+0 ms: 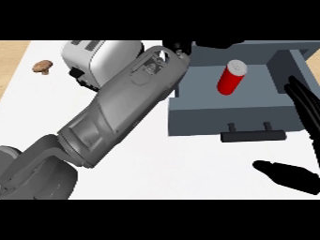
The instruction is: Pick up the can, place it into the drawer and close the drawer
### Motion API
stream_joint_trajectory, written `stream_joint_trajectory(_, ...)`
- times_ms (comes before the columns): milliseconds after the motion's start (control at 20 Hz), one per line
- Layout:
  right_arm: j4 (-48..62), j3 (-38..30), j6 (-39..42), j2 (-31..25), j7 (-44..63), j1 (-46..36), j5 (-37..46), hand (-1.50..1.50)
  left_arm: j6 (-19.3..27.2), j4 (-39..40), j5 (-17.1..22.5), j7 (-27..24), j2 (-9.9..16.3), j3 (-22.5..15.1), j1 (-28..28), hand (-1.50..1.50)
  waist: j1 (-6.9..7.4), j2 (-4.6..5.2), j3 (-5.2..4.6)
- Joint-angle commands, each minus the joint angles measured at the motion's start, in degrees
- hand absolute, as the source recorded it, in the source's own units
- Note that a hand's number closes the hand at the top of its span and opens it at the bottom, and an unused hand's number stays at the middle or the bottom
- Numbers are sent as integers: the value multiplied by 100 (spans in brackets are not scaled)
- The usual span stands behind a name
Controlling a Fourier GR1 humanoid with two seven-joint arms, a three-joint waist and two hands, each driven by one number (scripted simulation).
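The red can (231, 78) with a silver top stands inside the open grey drawer (211, 110), near its middle. Nothing holds the can. My left forearm runs from the lower left up to the drawer's back left corner, where my left hand (180, 47) shows only as a small black patch at the upper edge. My right hand (308, 110) is open at the right, its straight fingers pointing up along the drawer's right wall and its thumb spread out to the left. The drawer's black handle (254, 136) faces me.
A white toaster (101, 54) stands at the back, left of the drawer and partly behind my left forearm. A small brown item (43, 66) lies at the far left on the white counter top (190, 168). Wooden surface borders the left edge.
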Motion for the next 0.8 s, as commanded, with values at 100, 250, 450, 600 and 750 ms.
stream_joint_trajectory(100, 1079, 634, -528, 42, -59, -362, 1440, -150, 67, -291, -100, 248, 0, -20, 104, -150, 277, -68, -4)
stream_joint_trajectory(250, 1470, 512, -654, -132, -119, -401, 1750, -150, -8, -205, -208, 315, 198, 102, 64, -150, 218, -63, -2)
stream_joint_trajectory(450, 2292, 645, -1503, 432, -216, -459, 2012, -150, 51, -916, -436, 886, 598, -71, 248, -150, 324, -112, -1)
stream_joint_trajectory(600, 2734, 727, -1716, 715, 39, -818, 2300, -150, -28, -1322, -532, 1123, 865, -67, 466, -150, 333, -116, -4)
stream_joint_trajectory(750, 3700, 196, -2100, 495, -359, -1227, 2126, -150, 168, -1950, -617, 1659, 1148, -210, 609, -150, 447, -132, -1)
